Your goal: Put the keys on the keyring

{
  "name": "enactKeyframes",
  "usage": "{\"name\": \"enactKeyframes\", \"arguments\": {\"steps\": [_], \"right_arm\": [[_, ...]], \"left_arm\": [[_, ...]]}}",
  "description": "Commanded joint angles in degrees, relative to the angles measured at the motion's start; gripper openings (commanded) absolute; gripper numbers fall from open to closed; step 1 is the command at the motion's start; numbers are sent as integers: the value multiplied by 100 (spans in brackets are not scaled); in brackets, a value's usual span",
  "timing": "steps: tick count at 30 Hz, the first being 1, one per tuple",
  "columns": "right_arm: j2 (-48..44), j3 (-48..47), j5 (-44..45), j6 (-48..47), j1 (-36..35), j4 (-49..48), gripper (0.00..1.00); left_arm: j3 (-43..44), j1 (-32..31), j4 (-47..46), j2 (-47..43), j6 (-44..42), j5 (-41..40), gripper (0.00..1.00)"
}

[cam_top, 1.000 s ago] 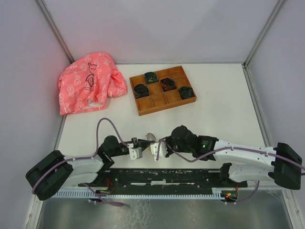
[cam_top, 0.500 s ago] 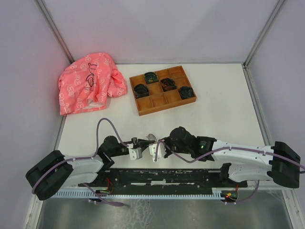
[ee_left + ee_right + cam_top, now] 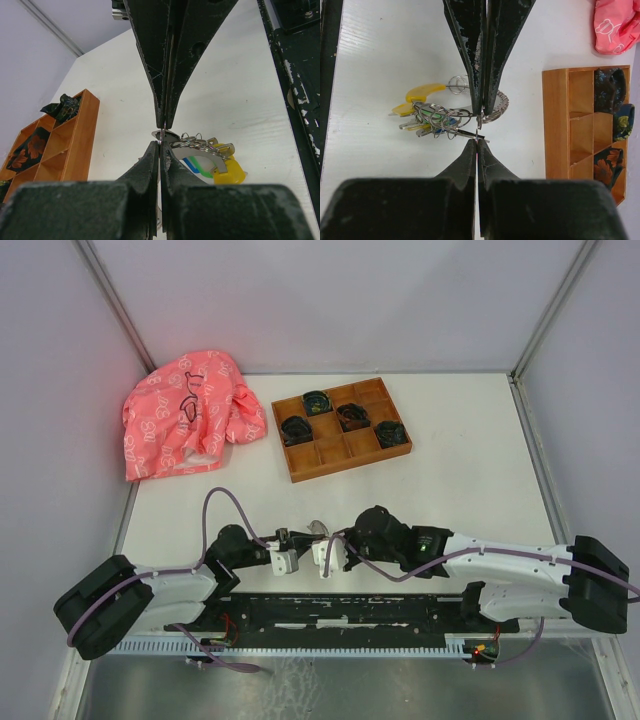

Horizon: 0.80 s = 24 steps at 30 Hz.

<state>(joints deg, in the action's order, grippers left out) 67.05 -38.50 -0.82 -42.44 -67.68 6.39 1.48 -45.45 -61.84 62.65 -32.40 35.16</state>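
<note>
keyring (image 3: 501,104), at the right gripper (image 3: 478,127) tips: grey metal, shiny
yellow tag (image 3: 422,91), left of tips: plastic, glossy
right gripper fingers (image 3: 467,45): black plastic, matt, scuffed
tray (image 3: 555,125), right of tips: wood, smooth
cloth (image 3: 615,25): pink printed fabric, soft
table (image 3: 385,50): white, matt, faintly ribbed

White counter (image 3: 470,470); plain pale grey walls (image 3: 330,300) on three sides; metal corner posts (image 3: 113,300); even, soft light.

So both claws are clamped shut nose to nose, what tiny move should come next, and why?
Probably the right gripper nudges its pinched bit of metal toward the keyring, which the left gripper seems to hold at the rim. Both are shut, tips almost touching, so only a fine push fits.
</note>
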Motion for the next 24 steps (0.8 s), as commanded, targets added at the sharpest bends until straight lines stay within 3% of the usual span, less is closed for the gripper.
{"name": "enactKeyframes", "arguments": {"steps": [1,24], "right_arm": [[62,-167,29,127,-35,-273,1],[-80,-153,24,355,-36,-390,1]], "left_arm": [[29,-21,-463,6,-68,171,3],[72,-18,-384,13,-56,202,3]]}}
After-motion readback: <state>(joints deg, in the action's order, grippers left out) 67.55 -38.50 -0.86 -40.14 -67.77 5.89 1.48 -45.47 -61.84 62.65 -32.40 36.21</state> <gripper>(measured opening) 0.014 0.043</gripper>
